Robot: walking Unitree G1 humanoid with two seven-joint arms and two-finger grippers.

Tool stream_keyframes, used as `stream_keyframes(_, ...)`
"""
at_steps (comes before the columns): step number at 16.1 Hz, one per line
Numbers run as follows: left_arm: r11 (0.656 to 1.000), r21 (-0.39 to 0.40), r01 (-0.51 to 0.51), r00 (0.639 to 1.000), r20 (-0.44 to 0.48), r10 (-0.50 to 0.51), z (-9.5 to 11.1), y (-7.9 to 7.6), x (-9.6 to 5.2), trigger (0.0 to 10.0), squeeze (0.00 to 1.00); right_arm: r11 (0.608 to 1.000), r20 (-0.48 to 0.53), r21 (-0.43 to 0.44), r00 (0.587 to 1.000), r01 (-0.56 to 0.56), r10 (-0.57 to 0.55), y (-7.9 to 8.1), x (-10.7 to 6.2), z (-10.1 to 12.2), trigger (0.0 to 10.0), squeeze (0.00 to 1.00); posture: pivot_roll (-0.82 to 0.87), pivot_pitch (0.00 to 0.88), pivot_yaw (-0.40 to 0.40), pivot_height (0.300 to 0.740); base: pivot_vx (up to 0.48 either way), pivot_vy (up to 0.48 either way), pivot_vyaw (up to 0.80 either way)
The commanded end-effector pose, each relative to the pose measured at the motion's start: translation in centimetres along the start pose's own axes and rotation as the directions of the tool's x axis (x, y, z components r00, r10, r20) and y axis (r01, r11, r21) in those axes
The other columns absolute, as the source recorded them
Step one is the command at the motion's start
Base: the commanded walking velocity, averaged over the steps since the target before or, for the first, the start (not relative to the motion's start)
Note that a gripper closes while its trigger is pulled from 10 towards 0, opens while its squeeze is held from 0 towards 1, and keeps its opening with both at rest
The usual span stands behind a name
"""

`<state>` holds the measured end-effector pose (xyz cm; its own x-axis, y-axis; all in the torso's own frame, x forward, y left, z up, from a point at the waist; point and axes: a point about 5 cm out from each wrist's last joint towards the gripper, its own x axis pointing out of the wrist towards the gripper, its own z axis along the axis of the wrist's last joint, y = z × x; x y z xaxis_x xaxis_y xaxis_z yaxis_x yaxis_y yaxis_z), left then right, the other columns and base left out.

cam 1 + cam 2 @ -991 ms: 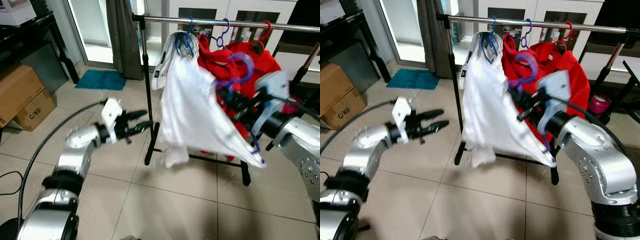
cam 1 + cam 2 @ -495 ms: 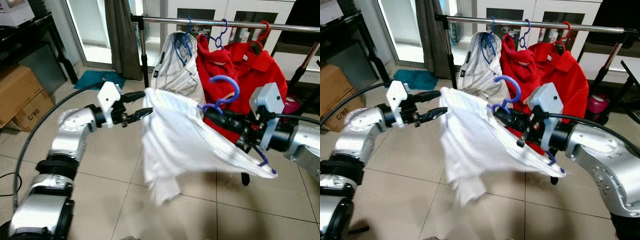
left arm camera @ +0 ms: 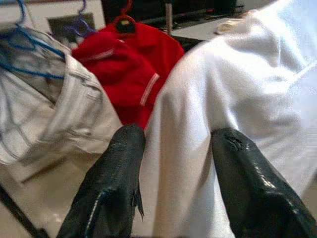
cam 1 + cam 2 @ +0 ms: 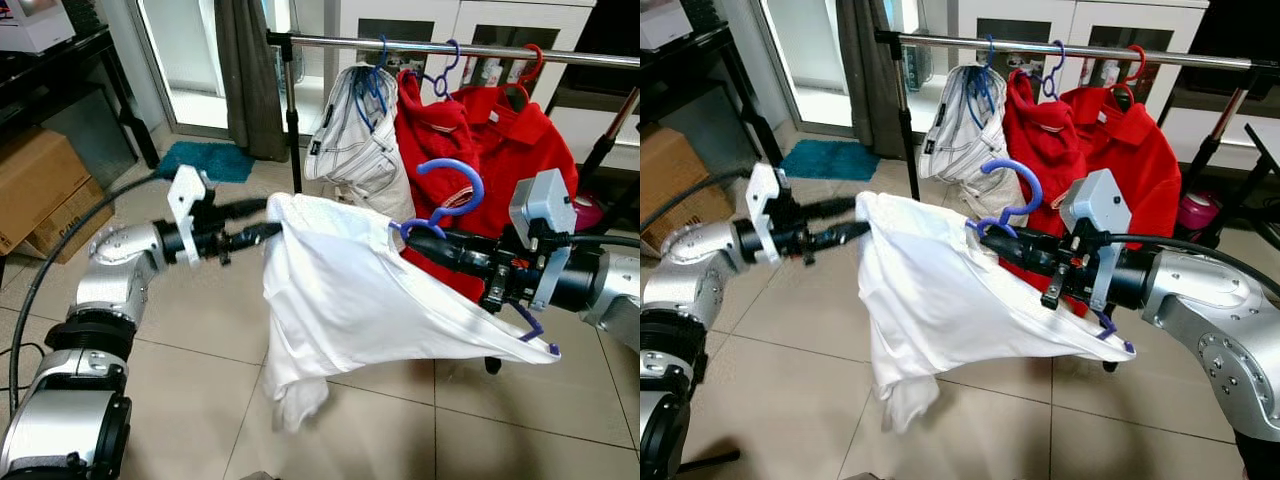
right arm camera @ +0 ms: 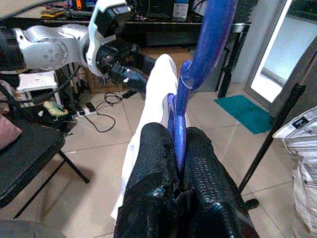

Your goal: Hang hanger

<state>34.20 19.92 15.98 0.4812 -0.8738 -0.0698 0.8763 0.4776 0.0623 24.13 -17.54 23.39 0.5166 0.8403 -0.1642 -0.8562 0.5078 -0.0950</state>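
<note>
Blue hanger point(image 4: 452, 190) sits mid-frame right of centre, hook up, well below the rail point(image 4: 450, 47) in the upper part of the frame; not yet hung. White shirt point(image 4: 340, 300) is draped on it and spreads down toward lower centre.

Right gripper point(image 5: 178, 163) is clamped on the hanger's neck just under the hook, which likely keeps the hook free for the rail. Right arm reaches in from the right edge, forearm near level.

Left gripper point(image 4: 262, 222) meets the shirt's upper left corner, fingers point(image 3: 111, 173) parted with cloth between them, probably to hold the shoulder spread. Left arm extends from lower left, elbow bent.

Rail already carries a pale garment point(image 4: 360, 140) and red shirts point(image 4: 500, 140).
</note>
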Motion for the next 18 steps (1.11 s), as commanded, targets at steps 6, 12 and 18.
stream_keyframes(6,0.996,-0.084,0.042,0.999,-0.02,-0.044,-0.92,-0.13,0.07,0.0,0.0,0.999,0.031,-0.023,0.999,-0.028,0.029,0.48,-0.19,0.93,10.0,0.0,-0.28,0.0,0.072,0.74,0.0,0.0,0.0)
stream_keyframes(12,0.99,-0.128,0.062,0.998,0.011,-0.061,-1.13,-0.27,0.44,0.0,0.0,0.999,0.034,-0.015,0.999,-0.03,0.03,0.71,-0.16,0.78,10.0,0.0,-0.28,0.0,0.076,0.74,0.0,0.0,0.0)
stream_keyframes(18,0.984,-0.165,0.064,0.997,0.059,-0.055,-0.87,-0.06,-0.03,0.0,0.0,1.0,0.005,-0.008,1.0,-0.004,0.004,0.75,-0.29,0.16,10.0,0.0,-0.29,0.0,0.087,0.74,0.0,0.0,0.0)
